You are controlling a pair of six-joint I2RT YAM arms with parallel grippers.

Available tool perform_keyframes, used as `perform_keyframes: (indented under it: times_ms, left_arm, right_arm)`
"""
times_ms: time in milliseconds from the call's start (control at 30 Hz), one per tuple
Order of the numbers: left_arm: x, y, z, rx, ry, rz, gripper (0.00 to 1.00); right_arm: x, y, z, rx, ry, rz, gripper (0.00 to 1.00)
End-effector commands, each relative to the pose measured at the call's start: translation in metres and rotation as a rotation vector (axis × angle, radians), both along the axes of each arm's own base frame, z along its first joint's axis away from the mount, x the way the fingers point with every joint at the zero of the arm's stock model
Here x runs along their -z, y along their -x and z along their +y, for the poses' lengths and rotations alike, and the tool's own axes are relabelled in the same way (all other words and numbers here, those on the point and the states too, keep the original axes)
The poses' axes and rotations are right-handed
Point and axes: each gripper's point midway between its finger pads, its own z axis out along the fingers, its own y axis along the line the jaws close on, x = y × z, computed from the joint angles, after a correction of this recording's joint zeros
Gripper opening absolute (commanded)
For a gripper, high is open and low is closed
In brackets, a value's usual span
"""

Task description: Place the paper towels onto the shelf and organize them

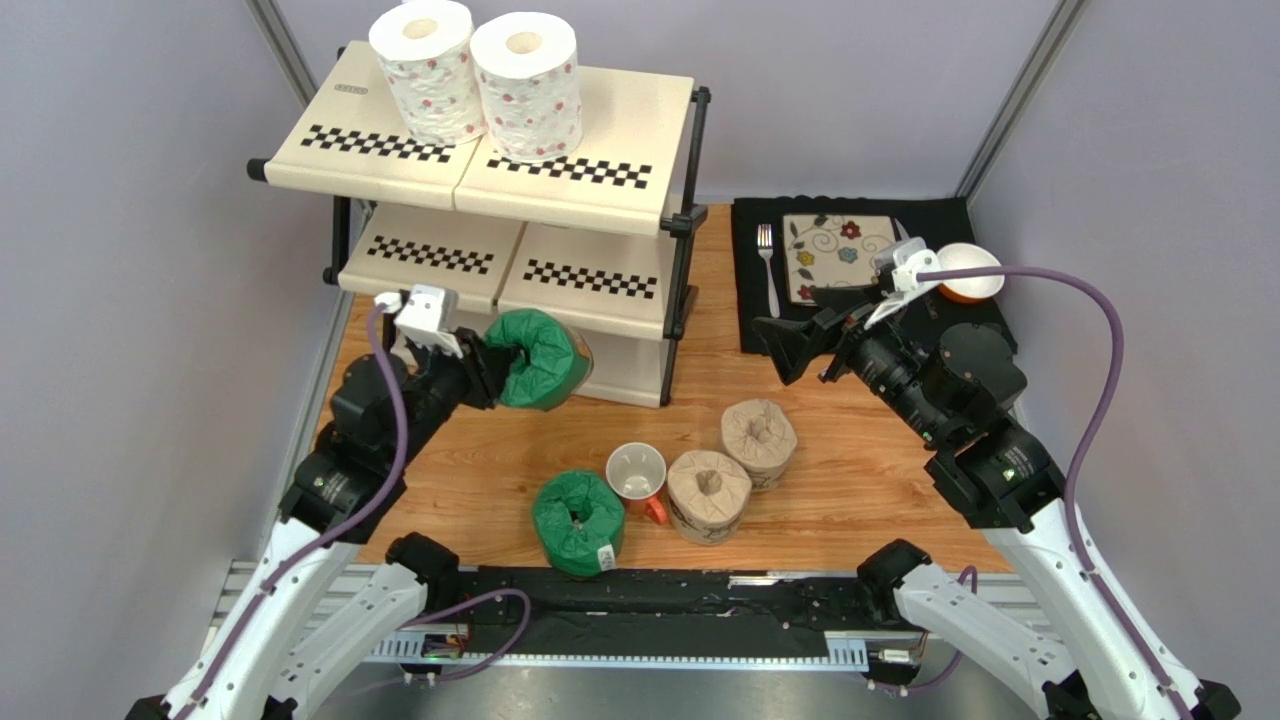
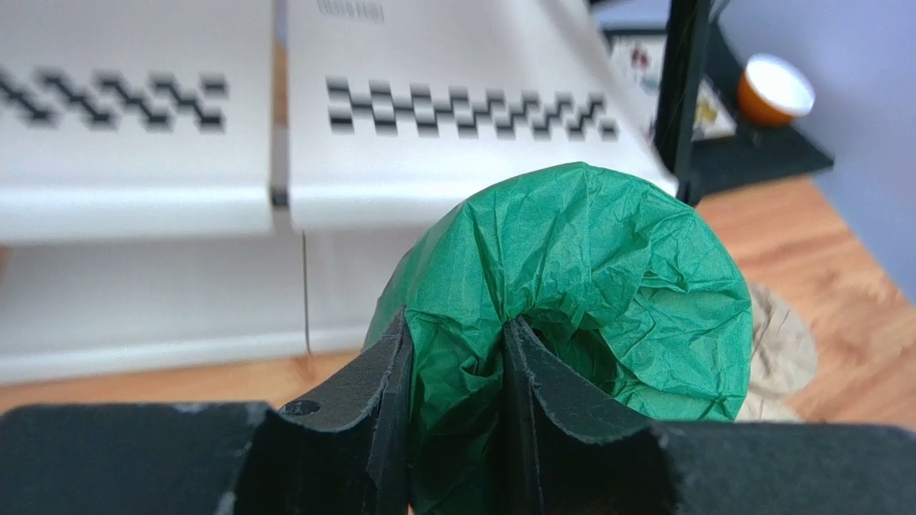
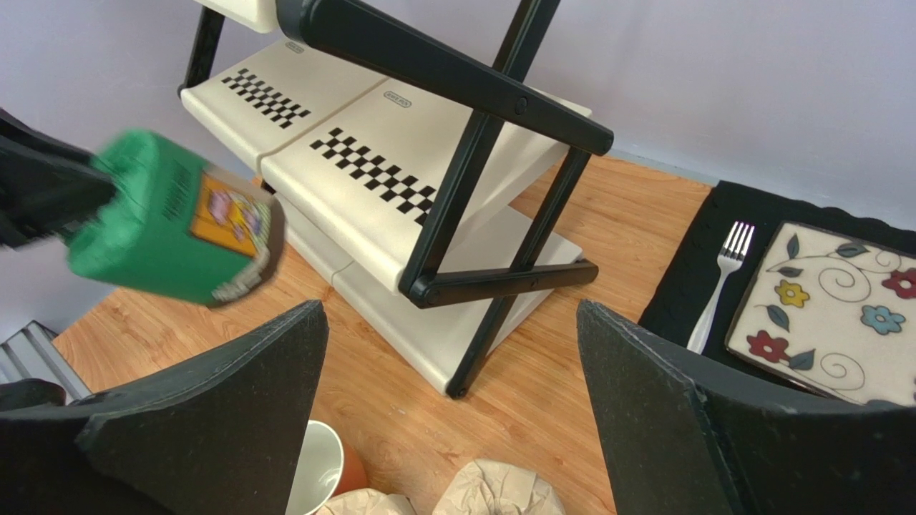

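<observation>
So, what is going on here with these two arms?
The robot is putting paper rolls on the shelf. The left claw is shut on a green roll and holds it in front of the shelf's lower tiers. The right claw is open and holds nothing. Two floral rolls stand on the top tier. A second green roll, two brown rolls and a mug are on the table.

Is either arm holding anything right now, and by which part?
The left tool pinches a green-wrapped paper towel roll by the wall at one end, with crumpled wrapping squeezed in its grip. The right tool is open and holds nothing.
</observation>
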Motion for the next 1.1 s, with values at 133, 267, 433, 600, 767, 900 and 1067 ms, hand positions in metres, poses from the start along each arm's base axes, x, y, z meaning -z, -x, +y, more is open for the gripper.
perform_keyframes:
  times_ms: [133,267,433,600,767,900,1067]
  left_arm:
    - [-0.094,-0.008,0.048,-0.231,-0.027,-0.269,0.18]
    - [-0.102,-0.024,0.057,-0.298,-0.11,-0.287,0.18]
    - [-0.114,-0.047,0.05,-0.312,-0.142,-0.327,0.18]
    - [-0.122,-0.066,0.052,-0.351,-0.209,-0.346,0.18]
    - [-0.129,-0.081,0.074,-0.4,-0.147,-0.336,0.18]
    - [-0.125,-0.092,0.086,-0.386,-0.08,-0.309,0.17]
    - [-0.12,-0.106,0.104,-0.4,0.003,-0.283,0.16]
  right_arm:
    - [-0.015,0.008,-0.012,0.027,0.02,-0.046,0.9]
    - [-0.016,0.011,-0.014,0.028,0.017,-0.046,0.91]
    - [-0.017,0.013,-0.017,0.034,0.019,-0.051,0.91]
    - [-0.013,0.014,-0.021,0.05,0.024,-0.045,0.91]
    - [-0.012,0.016,-0.022,0.05,0.023,-0.044,0.91]
    - [-0.011,0.016,-0.022,0.051,0.026,-0.042,0.9]
    - [-0.01,0.015,-0.022,0.054,0.025,-0.038,0.9]
